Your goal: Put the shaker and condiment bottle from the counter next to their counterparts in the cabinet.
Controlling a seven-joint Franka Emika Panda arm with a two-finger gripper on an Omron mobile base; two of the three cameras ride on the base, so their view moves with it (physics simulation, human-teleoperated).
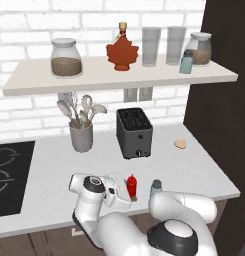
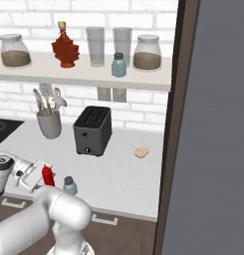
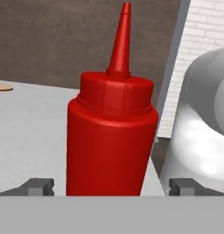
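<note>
Your gripper [image 3: 111, 186] stands wide open at counter level, one fingertip [image 3: 38, 186] on each side of the red condiment bottle [image 3: 111, 132], which stands upright between them, not yet clamped. Just beside the bottle you see the shaker [image 1: 155, 187] near the front edge of the counter [image 1: 194, 170]. Farther back stands the toaster [image 1: 134, 132]. Up on the cabinet [image 1: 24, 82] are the maple-leaf syrup bottle [image 1: 122, 50] and the twin shaker [image 1: 186, 61].
</note>
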